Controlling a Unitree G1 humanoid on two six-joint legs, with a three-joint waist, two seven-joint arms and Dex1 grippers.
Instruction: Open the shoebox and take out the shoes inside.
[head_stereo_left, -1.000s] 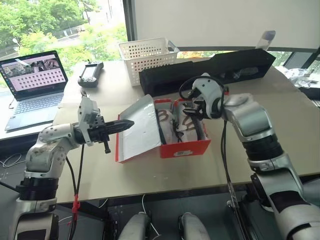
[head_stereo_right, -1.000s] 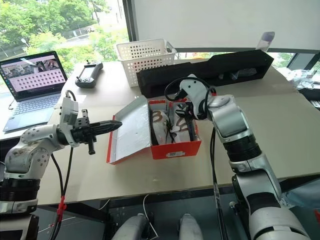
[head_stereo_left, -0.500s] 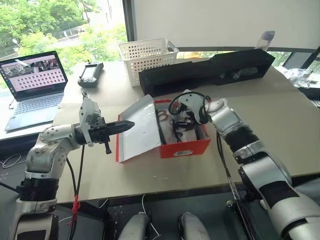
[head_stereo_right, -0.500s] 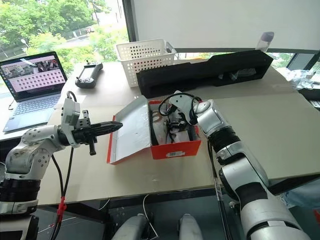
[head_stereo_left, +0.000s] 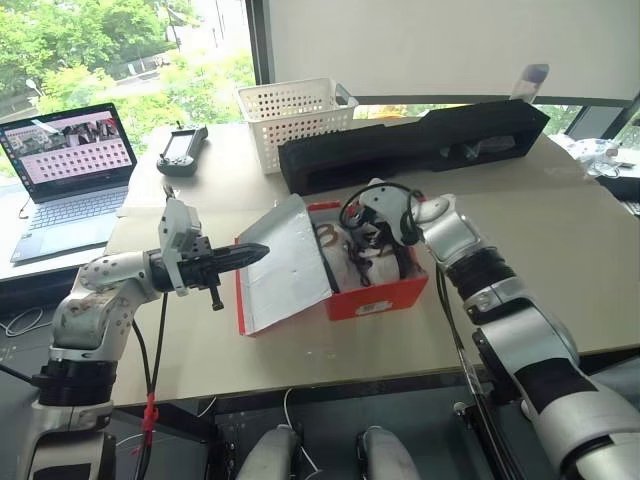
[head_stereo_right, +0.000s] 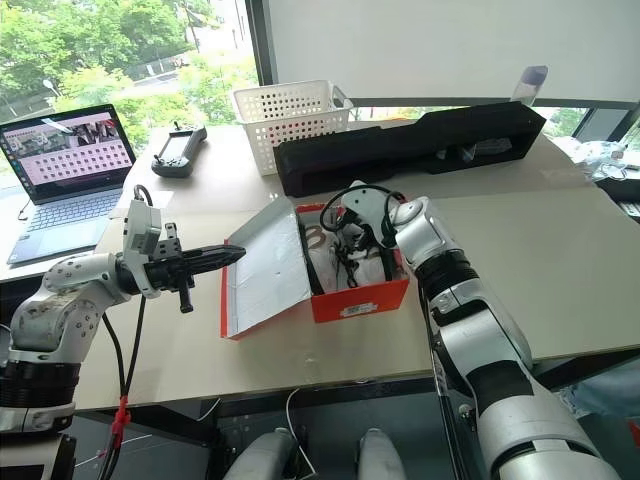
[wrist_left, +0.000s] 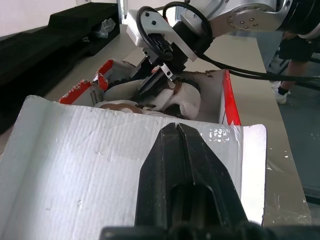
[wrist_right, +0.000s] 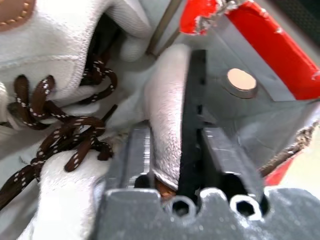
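The red shoebox lies open mid-table, its lid tipped up to the left with the pale inside showing. Two white shoes with dark brown laces lie side by side inside. My left gripper is shut, pointing level, its tip above the lid's inner face. My right gripper reaches down into the box. In the right wrist view it is shut on the white padded rim of a shoe, close to the box's red wall.
A long black tray runs behind the box, and a white perforated basket stands beside it at the back. A laptop and a handheld controller sit at the far left. The table's front edge is close to the box.
My right arm dropped into the box and its fingers closed on a shoe's rim. The box and lid shifted slightly toward the front right. The left arm held still.
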